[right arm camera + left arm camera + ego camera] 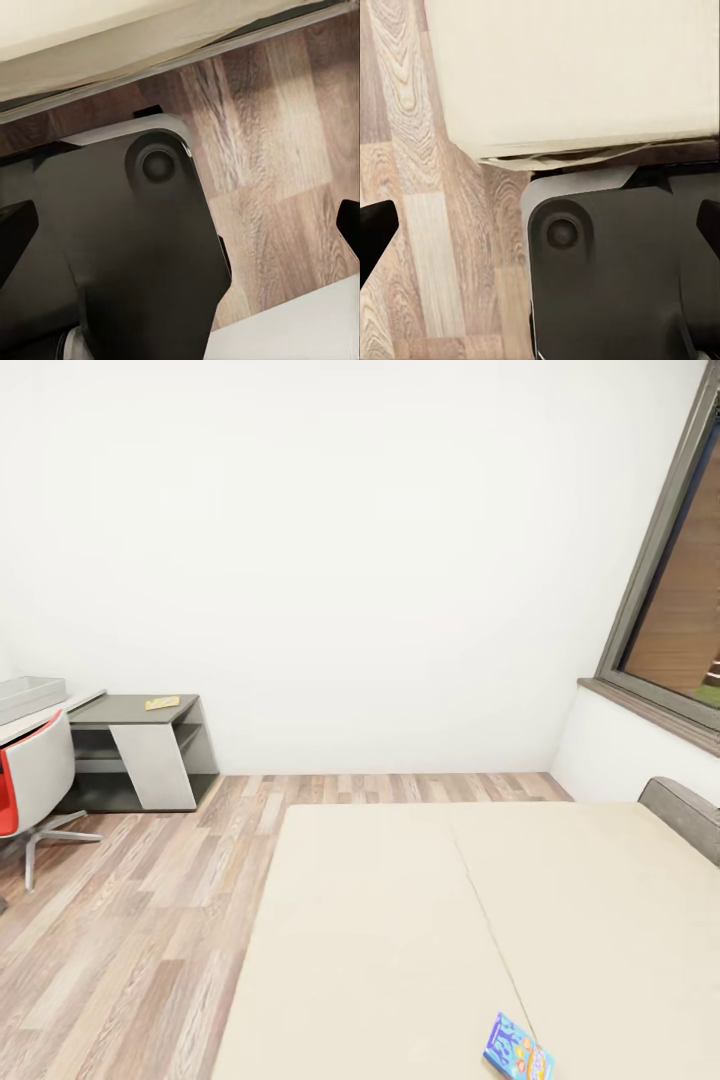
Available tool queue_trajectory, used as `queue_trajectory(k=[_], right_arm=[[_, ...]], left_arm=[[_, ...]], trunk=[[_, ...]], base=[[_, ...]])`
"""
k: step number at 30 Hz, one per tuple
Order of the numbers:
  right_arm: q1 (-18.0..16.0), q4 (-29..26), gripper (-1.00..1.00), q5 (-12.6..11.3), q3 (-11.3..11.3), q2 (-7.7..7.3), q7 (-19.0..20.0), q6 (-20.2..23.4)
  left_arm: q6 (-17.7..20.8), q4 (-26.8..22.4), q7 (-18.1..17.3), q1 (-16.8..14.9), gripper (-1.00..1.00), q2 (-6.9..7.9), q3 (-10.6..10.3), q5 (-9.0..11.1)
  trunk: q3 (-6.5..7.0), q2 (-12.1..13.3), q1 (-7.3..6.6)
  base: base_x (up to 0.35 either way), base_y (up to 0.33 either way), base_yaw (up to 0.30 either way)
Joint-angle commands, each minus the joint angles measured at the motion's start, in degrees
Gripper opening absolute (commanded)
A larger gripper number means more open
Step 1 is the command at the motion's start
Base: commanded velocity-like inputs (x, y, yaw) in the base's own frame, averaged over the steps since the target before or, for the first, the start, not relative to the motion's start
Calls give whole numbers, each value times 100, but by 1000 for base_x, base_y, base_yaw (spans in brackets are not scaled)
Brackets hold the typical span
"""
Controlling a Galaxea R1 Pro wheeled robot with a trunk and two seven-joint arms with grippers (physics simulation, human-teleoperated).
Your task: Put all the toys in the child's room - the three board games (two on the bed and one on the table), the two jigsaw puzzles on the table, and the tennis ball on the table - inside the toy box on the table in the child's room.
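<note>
On the bed's [400,940] near edge, a blue board game [518,1049] lies diagonally, seemingly flat; both tools spread wide.

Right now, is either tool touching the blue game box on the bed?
Apart. In the head view the blue board game lies alone on the bed; both wrist views show the fingertips over floor and robot base.

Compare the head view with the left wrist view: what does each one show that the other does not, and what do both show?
Head view: a blue board game on the bed, the toy box on the table, a red and white chair, a low grey shelf unit and a window.
Left wrist view: the left hand open, and the robot's dark base.
Both: the bed and the wood floor.
</note>
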Motion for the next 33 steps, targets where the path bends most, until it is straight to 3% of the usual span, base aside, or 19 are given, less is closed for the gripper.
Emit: queue_trajectory(k=[1, 24, 33], right_arm=[[-4, 0, 100, -47, 48, 2, -18, -12], [-4, 0, 100, -47, 48, 2, -15, -12], [-4, 0, 100, -47, 48, 2, -14, -12]], left_arm=[[-27, 11, 22, -7, 100, 1, 45, -60], [-26, 11, 22, -7, 100, 0, 46, -60], [-32, 11, 14, -7, 100, 0, 46, -60]], trunk=[[-13, -12, 3], [-13, -12, 3], [-13, -12, 3]], base=[[0, -301, 0], [0, -295, 0], [0, -137, 0]])
